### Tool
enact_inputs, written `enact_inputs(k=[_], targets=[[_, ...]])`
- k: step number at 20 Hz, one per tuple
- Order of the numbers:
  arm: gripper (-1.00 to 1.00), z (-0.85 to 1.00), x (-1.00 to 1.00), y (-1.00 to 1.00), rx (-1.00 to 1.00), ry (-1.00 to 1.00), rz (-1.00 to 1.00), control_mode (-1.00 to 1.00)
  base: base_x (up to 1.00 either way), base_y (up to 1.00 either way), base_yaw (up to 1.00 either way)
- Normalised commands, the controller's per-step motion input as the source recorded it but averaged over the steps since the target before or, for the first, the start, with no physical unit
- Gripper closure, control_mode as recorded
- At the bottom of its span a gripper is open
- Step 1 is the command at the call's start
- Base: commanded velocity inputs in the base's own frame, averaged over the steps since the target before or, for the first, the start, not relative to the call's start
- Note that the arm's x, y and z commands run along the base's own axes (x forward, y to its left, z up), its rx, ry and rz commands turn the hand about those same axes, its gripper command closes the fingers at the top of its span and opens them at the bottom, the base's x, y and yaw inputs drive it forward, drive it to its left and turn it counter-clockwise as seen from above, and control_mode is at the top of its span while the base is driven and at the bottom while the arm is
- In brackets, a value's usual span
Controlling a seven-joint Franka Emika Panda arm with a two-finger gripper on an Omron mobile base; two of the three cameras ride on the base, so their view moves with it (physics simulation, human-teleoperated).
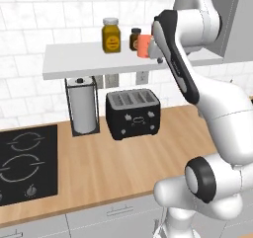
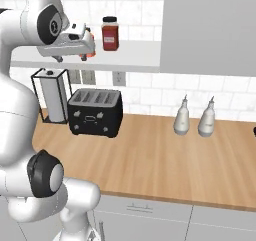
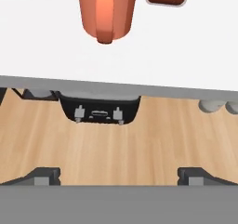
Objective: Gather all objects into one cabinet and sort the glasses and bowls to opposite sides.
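One salmon-orange cup [image 3: 108, 11] matters to us at this moment: it stands upright on the white shelf [image 1: 74, 59], at the upper middle of the hand view and at the upper centre-right of the left base view, where the arm partly covers it. Beside it on the shelf stand a yellow jar [image 1: 111, 35] and a dark red jar [image 2: 110, 33], the cup sitting between them as the hand view shows it. Our pincer [image 3: 119, 175] stands wide, its two dark fingertips [image 3: 42, 175] spread far apart at the bottom of the hand view with nothing between them. The relation we turn on is plain: the cup lies ahead of the pincer along its pointing line, slightly toward the left of centre in the hand view, and apart from the tips, with a stretch of bare shelf between. Its long axis runs up and down the hand view, so the tips would come to either side of its wall. We judge the step in hand to be the approach to this cup, with the grasp not yet made. Below the shelf edge we see the black toaster [image 3: 99, 109] on the wooden table [image 1: 148, 158]. We judge the neighbouring jars the chief risk of a bump.
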Motion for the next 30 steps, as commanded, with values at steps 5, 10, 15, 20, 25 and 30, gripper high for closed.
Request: enact_inputs(k=[5, 10, 15, 20, 25, 30], targets=[[-1.00, 0.00, 0.00, 0.00, 0.00, 0.00, 0.00, -1.00, 0.00, 0.00, 0.00], [-1.00, 0.00, 0.00, 0.09, -0.02, 0.00, 0.00, -1.00, 0.00, 0.00, 0.00], [-1.00, 0.00, 0.13, 0.39, -0.02, 0.01, -0.01, -1.00, 0.00, 0.00, 0.00], [-1.00, 0.00, 0.09, 0.12, 0.00, 0.01, 0.00, -1.00, 0.00, 0.00, 0.00], [-1.00, 0.00, 0.05, 0.00, 0.00, 0.00, -0.01, -1.00, 0.00, 0.00, 0.00], [-1.00, 0.00, 0.22, 0.00, 0.03, -0.05, -0.09, -1.00, 0.00, 0.00, 0.00]])
